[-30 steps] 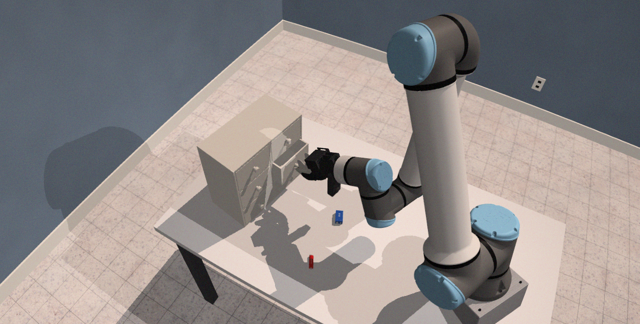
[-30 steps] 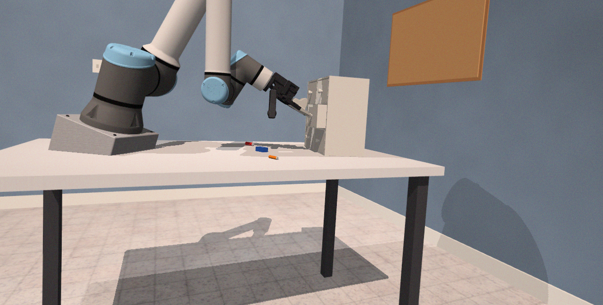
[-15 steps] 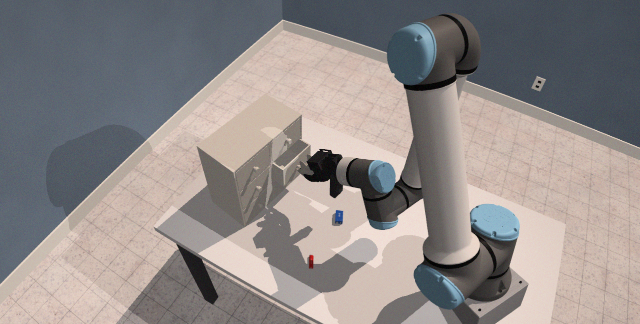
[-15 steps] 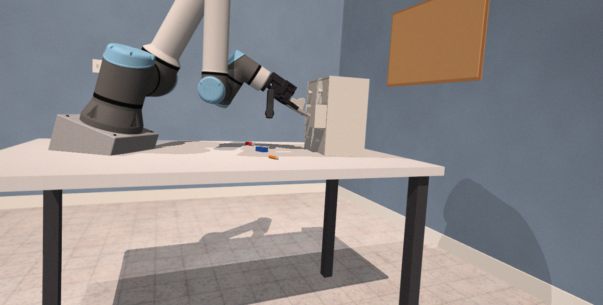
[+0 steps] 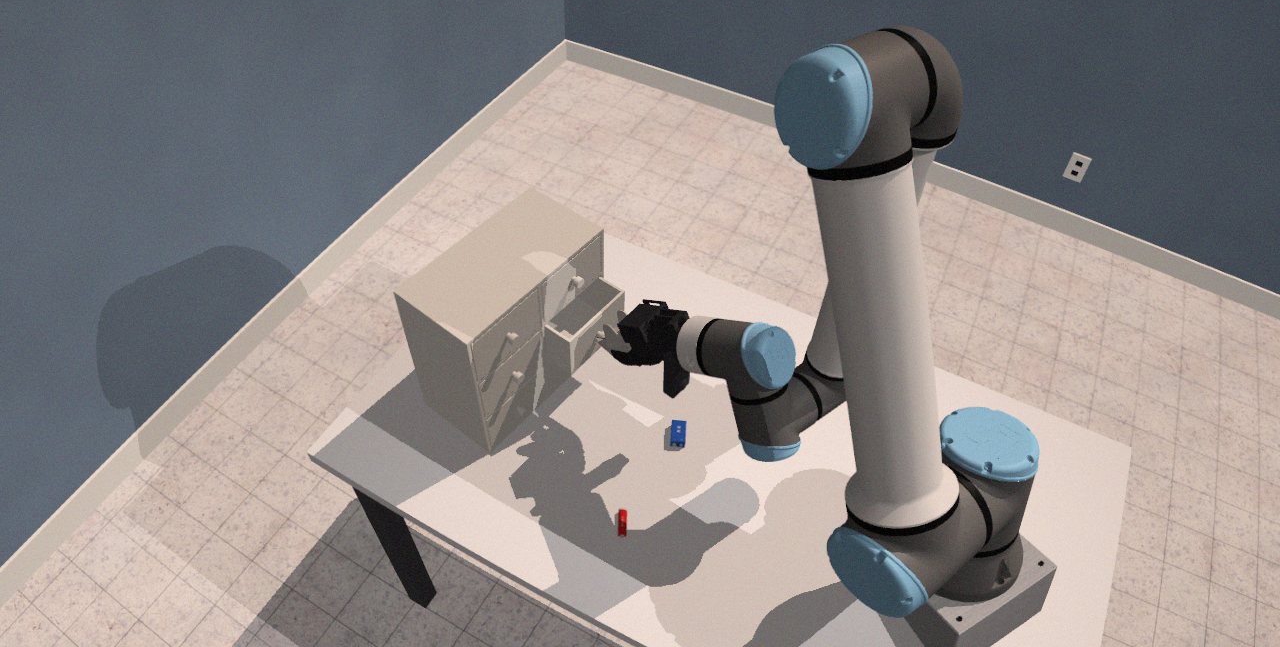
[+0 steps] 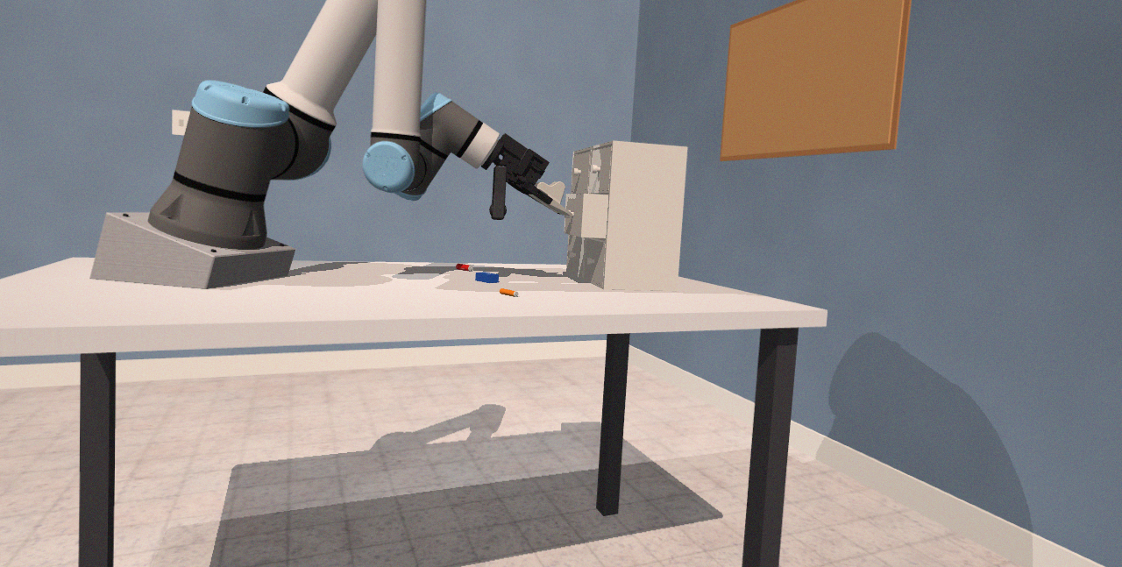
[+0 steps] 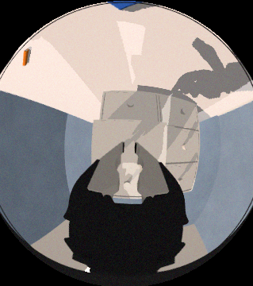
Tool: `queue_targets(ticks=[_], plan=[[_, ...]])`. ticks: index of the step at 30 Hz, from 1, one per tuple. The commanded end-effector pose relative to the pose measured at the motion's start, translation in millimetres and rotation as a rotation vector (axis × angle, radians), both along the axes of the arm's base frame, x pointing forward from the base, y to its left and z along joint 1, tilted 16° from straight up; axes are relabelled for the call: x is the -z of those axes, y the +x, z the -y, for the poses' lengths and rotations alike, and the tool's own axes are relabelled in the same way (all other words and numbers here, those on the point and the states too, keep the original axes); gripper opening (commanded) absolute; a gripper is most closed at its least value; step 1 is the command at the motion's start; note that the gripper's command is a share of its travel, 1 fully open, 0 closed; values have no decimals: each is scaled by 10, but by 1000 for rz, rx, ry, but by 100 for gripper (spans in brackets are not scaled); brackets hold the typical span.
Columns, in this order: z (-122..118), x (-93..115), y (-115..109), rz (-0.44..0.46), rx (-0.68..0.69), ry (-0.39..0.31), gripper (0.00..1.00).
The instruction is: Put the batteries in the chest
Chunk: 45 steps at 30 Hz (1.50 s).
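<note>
The beige chest [image 5: 501, 312] stands at the far left of the table, upright. Its middle-row right drawer [image 5: 586, 313] is pulled partly out. My gripper [image 5: 615, 340] is shut on that drawer's knob; the side view shows the gripper [image 6: 566, 210] at the drawer front [image 6: 588, 216]. In the wrist view the gripper fingers close on the knob in front of the chest. The blue nine-volt battery [image 5: 677, 433] lies on the table below my wrist, also in the side view [image 6: 486, 276]. An orange AA battery [image 6: 508, 293] lies nearer the table edge and shows in the wrist view [image 7: 24, 56].
A small red object [image 5: 622, 521] lies on the table in the arm's shadow, also in the side view [image 6: 464, 266]. The other drawers look shut. The robot base [image 5: 966, 571] sits at the table's near right corner.
</note>
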State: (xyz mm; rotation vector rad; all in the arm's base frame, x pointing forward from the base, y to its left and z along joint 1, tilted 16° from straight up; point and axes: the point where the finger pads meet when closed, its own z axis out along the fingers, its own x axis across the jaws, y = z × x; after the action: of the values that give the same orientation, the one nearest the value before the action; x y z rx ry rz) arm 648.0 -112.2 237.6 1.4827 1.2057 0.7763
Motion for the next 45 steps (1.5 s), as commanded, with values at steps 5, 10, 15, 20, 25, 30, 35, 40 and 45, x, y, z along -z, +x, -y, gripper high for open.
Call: queue_targets(ticks=[5, 10, 15, 20, 25, 30, 35, 40, 45], plan=[[-9, 4, -30, 1, 0, 0, 7], [-15, 9, -50, 1, 0, 0, 7], [-19, 13, -67, 1, 0, 0, 7], [-21, 16, -75, 1, 0, 0, 7], [-24, 19, -87, 1, 0, 0, 7], [-27, 21, -96, 1, 0, 0, 7], [-28, 23, -102, 1, 0, 0, 7], [-29, 23, -104, 1, 0, 0, 7], [-30, 24, -106, 1, 0, 0, 7]])
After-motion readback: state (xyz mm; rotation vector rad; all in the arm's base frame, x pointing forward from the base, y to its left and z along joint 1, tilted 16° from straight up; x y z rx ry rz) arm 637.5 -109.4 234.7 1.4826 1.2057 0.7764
